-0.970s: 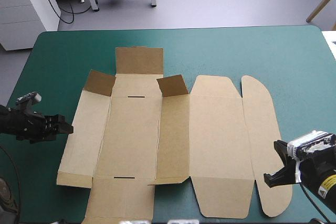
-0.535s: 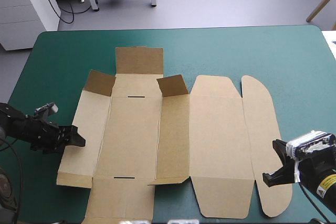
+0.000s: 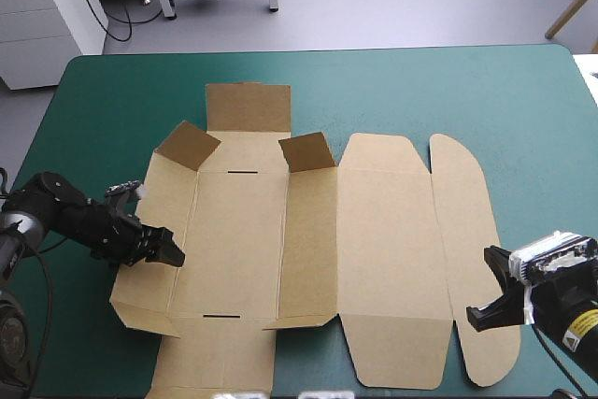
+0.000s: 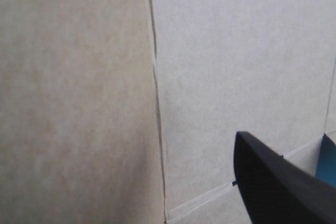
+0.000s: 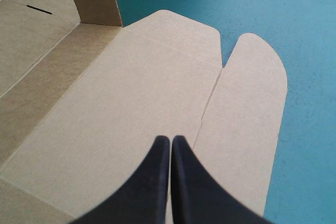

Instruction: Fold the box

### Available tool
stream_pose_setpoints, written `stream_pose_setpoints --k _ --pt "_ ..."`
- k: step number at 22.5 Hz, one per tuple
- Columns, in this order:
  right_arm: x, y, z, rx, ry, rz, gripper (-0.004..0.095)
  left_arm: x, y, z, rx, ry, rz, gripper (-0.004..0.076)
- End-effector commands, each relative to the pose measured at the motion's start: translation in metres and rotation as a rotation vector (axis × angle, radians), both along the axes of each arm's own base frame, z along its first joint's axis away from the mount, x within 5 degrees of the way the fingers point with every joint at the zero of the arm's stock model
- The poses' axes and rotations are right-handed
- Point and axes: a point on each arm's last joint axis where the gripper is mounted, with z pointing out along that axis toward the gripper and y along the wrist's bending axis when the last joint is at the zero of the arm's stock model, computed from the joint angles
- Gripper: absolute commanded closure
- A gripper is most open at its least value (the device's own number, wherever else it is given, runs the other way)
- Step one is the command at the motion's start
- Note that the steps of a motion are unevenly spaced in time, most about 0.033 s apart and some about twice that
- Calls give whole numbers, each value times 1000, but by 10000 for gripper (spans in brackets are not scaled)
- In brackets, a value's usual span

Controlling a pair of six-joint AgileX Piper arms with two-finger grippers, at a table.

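At box's (image 3: pixel 374 249) left edge, L gripper (image 3: pixel 168 256); R gripper (image 5: pixel 170 142) by right edge.

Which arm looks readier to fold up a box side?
Left: the left gripper is at the box's left wall, which seems partly raised. The right gripper sits shut by the lid's outer flap.

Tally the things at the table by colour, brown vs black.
Brown: 1, the box
Black: 2, the left gripper and the right gripper
Total: 3
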Motion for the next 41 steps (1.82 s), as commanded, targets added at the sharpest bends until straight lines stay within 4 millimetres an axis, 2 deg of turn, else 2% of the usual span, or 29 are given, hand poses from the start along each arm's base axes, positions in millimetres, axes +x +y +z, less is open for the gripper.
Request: stream_pose_setpoints --k 1,2,3,4,5,6,7,8,13,17,22,26,29,33,36,37,41 --pt "2 0 13 13 -93 3 912 -6 -9 16 -85 31 -10 255" --pt "2 0 13 13 -93 3 912 -6 -9 17 -85 30 -8 280" --pt "2 0 13 13 -93 3 912 -6 -9 17 -85 32 -6 350" --pt "2 0 13 13 -93 3 912 -6 -9 17 -85 32 -6 385" --pt "2 0 13 10 -94 5 912 -6 -9 17 -85 32 -6 487" --pt "2 0 13 10 -94 5 912 -6 -9 16 -84 30 -5 533" --pt "2 0 13 11 -95 5 912 -5 -9 16 -78 19 1 652" --pt "2 0 13 11 -95 5 912 -4 -8 17 -76 14 4 736" --pt "2 0 13 7 -96 7 912 3 -4 30 -39 -26 -25 734" --pt "2 0 13 3 -93 8 912 24 1 64 19 -184 -42 734" --pt "2 0 11 -4 -74 6 912 42 -12 105 227 -343 -206 734" --pt "1 0 10 -9 -64 4 912 54 -40 127 406 -456 -351 734" --pt "1 0 10 -11 -65 5 912 62 -70 141 500 -566 -471 734" --pt "1 0 10 -10 -66 5 912 72 -126 157 719 -792 -695 734" --pt "1 0 10 -10 -66 5 912 70 -152 158 847 -894 -820 734" --pt "1 0 10 -10 -66 5 912 68 -167 157 903 -935 -888 734" --pt "1 0 10 -10 -66 5 912 57 -205 154 970 -1035 -1003 734"
